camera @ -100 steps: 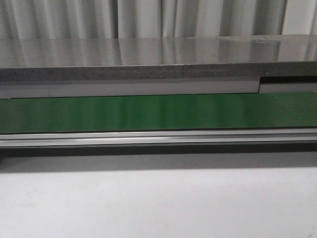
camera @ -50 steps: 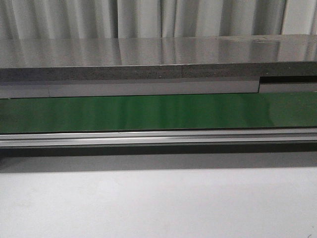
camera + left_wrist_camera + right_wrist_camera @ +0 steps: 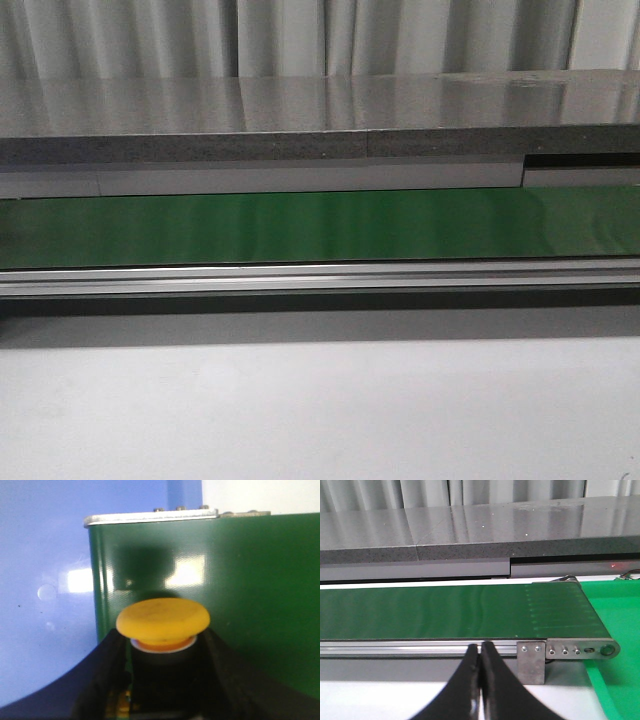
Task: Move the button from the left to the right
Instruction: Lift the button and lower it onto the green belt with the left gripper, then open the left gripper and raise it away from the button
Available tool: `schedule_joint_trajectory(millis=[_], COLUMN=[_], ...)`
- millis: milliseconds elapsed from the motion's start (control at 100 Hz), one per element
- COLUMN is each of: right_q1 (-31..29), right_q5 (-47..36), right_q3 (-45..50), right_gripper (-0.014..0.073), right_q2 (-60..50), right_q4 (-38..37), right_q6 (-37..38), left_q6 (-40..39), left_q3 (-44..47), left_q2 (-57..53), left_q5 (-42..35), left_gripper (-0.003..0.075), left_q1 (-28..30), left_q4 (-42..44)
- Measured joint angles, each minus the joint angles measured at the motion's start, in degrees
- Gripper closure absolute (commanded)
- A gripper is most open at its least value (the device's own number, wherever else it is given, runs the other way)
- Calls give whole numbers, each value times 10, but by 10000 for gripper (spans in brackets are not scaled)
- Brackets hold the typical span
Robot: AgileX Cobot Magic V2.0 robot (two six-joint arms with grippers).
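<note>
In the left wrist view the button (image 3: 162, 620) fills the middle: a round yellow-orange cap over a black body. My left gripper (image 3: 162, 652) is shut on that black body, one dark finger pressed to each side, just above the green conveyor belt (image 3: 240, 580) near the belt's end. In the right wrist view my right gripper (image 3: 480, 650) is shut with nothing in it, its tips touching, in front of the belt's aluminium rail (image 3: 420, 647). Neither gripper nor the button shows in the front view.
The green conveyor belt (image 3: 320, 225) runs across the front view behind an aluminium rail (image 3: 320, 277), with a grey ledge (image 3: 300, 120) and curtains behind. A blue surface (image 3: 45, 580) lies beside the belt's end. A metal end bracket (image 3: 570, 650) and green mat (image 3: 617, 625) are at the right end.
</note>
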Motion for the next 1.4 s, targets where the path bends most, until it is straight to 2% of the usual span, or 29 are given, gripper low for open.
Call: schedule_joint_trajectory(millis=[160,230,300,620,800,1080,1400], right_q1=[0,0,0,0,0,0,0], right_q5=[0,0,0,0,0,0,0], right_q3=[0,0,0,0,0,0,0], right_gripper=[662,662,662,662,662,662,662], right_q2=[0,0,0,0,0,0,0], right_q4=[0,0,0,0,0,0,0], right_q6=[0,0,0,0,0,0,0], left_q6=[5,5,6,10,12,19,31], left_q3=[0,0,0,0,0,31,187], left_q2=[0,0,0,-5,-53,-171,-353], left_q5=[1,3,3,3,-10,-83,-232], left_gripper=[288,220,188,183,183,184,184], left_q1=[0,0,-1,-1,-8,-39,-90], left_q4=[0,0,0,-18,-23,-26,-26])
